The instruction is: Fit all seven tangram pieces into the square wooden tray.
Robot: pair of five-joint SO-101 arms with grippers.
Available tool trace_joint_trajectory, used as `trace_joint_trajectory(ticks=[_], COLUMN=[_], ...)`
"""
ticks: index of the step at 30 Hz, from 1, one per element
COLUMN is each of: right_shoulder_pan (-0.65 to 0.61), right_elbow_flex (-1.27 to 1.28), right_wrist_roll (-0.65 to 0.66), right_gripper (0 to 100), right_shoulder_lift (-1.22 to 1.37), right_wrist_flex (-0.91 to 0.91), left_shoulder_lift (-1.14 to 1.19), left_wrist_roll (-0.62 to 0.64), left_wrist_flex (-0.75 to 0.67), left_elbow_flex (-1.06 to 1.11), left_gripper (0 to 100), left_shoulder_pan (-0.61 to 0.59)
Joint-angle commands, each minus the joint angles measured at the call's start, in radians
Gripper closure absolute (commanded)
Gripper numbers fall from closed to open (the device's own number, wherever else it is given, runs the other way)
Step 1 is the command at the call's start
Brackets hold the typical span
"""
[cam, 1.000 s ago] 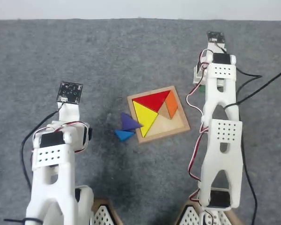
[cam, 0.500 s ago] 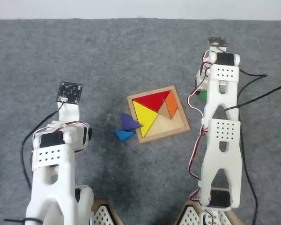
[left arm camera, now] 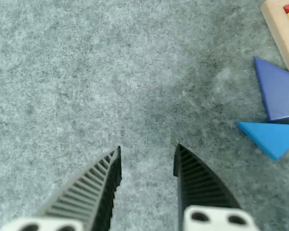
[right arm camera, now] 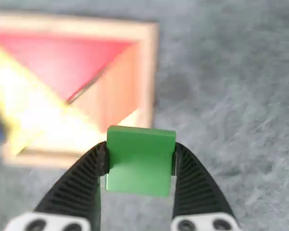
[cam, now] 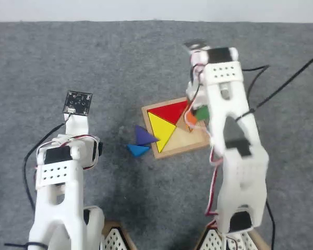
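Grey carpet-like cover runs across the whole tabletop, a pale wall strip along its far edge. Square wooden tray (cam: 180, 150) sits turned a little, near the tabletop's middle, between the two arms. From the high view, three pieces lie inside it: red triangle (cam: 169, 111) along the far side, yellow triangle (cam: 160, 130) on the side toward the left arm, orange piece (cam: 190, 119) toward the right arm; bare wood makes up the near part. Two pieces lie on the tabletop off the tray's left-arm side: dark blue triangle (cam: 142, 135), its tip reaching the rim, and light blue triangle (cam: 137, 150) just beside it, nearer the tabletop's front edge. Left wrist view gives what the overhead hides under the arm: left tool (left arm camera: 148, 150) with fingers apart, nothing between them, above bare cover, well apart from both blue triangles. Right wrist view gives the grip: right tool (right arm camera: 140, 149) clamped on a green square piece (right arm camera: 140, 160), one finger on each side. Overhead, that green piece (cam: 202, 112) sits over the tray's right-arm side, by the orange piece; contact with the tray can't be judged.
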Motion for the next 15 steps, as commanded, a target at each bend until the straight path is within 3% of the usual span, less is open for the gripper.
trace_joint_trajectory(ticks=[1,5,9,15], right_shoulder_pan=[-0.102,-0.174,-0.176,-0.182], right_elbow_flex=[0.209,0.502,0.753,0.767], right_wrist_roll=[0.094,0.206,0.233,0.235], right_gripper=[99.0,99.0,99.0,99.0], right_shoulder_lift=[-0.260,-0.361,-0.358,-0.262], right_wrist_flex=[-0.064,-0.209,-0.463,-0.572], left_shoulder_lift=[-0.025,-0.025,-0.025,-0.025], left_wrist_roll=[-0.012,-0.014,-0.014,-0.015], left_wrist_flex=[-0.002,-0.002,-0.002,0.002], left_elbow_flex=[-0.010,-0.010,-0.010,-0.010], left_gripper=[82,82,82,82], left_shoulder_pan=[0.005,0.005,0.003,0.003])
